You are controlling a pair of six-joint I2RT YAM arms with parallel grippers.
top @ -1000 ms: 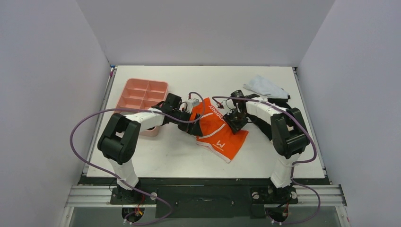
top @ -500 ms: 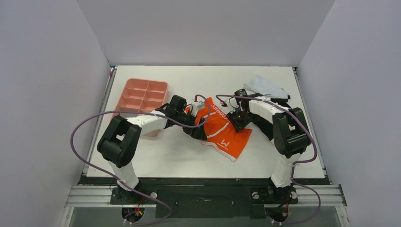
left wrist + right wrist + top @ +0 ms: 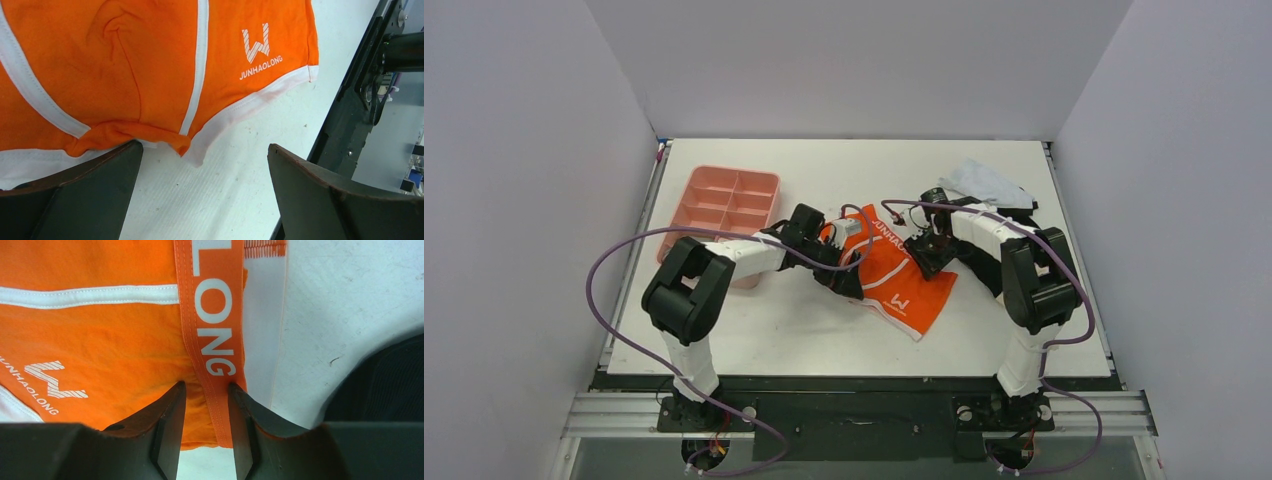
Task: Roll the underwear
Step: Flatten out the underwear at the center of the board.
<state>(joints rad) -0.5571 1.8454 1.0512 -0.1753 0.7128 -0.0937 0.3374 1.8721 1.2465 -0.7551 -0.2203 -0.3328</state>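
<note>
orange underwear (image 3: 899, 285) flat, long axis diagonal, far-left to near-right

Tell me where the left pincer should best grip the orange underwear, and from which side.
Probably the white-trimmed hem corner of the orange underwear, from straight above: the cloth lies spread on the table, and that corner sits under the open left pincer. The right pincer holds the waistband.
</note>
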